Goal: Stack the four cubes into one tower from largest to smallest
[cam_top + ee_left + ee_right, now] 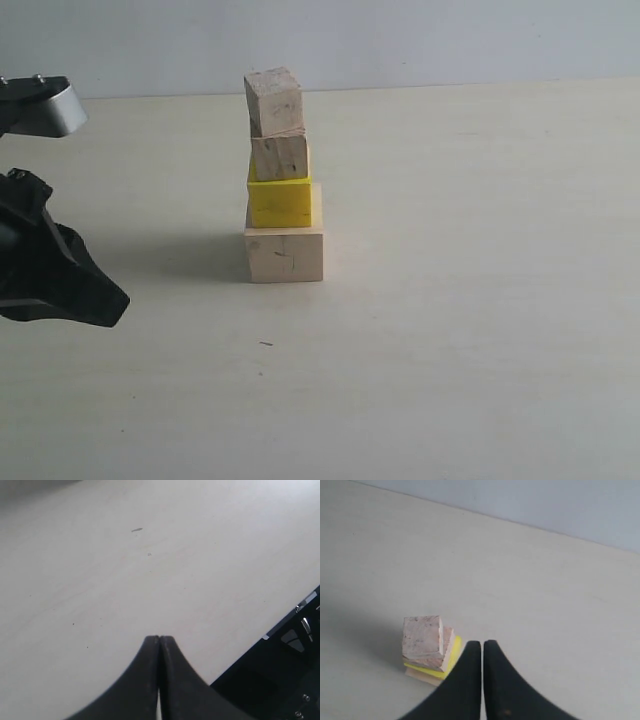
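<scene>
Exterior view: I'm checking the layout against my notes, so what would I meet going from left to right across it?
The left gripper, fingers together → tower of four cubes → table surface out to the right edge.

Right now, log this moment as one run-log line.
tower: four high, top cube askew | left gripper: shut, empty | right gripper: shut, empty, clear of tower
</scene>
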Controlling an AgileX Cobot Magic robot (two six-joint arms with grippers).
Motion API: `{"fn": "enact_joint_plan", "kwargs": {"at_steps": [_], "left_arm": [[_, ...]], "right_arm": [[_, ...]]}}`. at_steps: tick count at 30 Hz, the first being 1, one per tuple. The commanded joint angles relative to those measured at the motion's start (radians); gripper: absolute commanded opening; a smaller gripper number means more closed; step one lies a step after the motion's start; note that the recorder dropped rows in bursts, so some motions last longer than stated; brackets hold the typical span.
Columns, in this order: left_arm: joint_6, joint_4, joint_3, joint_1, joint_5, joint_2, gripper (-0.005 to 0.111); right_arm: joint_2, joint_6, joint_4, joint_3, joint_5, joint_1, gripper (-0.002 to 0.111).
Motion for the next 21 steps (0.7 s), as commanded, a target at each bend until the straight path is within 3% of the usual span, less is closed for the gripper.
{"fn": "enact_joint_plan", "kwargs": {"at_steps": [1, 7, 10, 14, 16, 19, 21], "left_arm": [[0.006, -0.002, 0.004, 0.001, 0.001, -0.002, 0.0], [0.006, 0.009, 0.004, 0.001, -0.082, -0.002, 0.0], [0.006, -0.004, 0.004, 0.001, -0.123, -0.002, 0.0], [0.006, 0.085, -0.025, 0.005, -0.248, 0.005, 0.0], [0.008, 0.092, -0.105, 0.053, -0.259, 0.048, 0.0], [0.082, 0.061, -0.2, 0.125, -0.254, 0.13, 0.0], [0.19, -0.042, -0.245, 0.168, -0.239, 0.187, 0.0]], "right_arm": [[-0.026, -0.066, -0.038, 0.011, 0.004, -0.002, 0.0], [-0.033, -0.109, -0.002, 0.149, 0.004, -0.087, 0.0], [-0.033, -0.171, 0.082, 0.306, 0.004, -0.223, 0.0], [-0.033, -0.39, 0.44, 0.476, -0.135, -0.389, 0.0], [-0.023, -0.516, 0.609, 0.525, -0.183, -0.407, 0.0], [0.001, -0.571, 0.701, 0.536, -0.251, -0.407, 0.0], [0.018, -0.589, 0.733, 0.536, -0.272, -0.407, 0.0]]}}
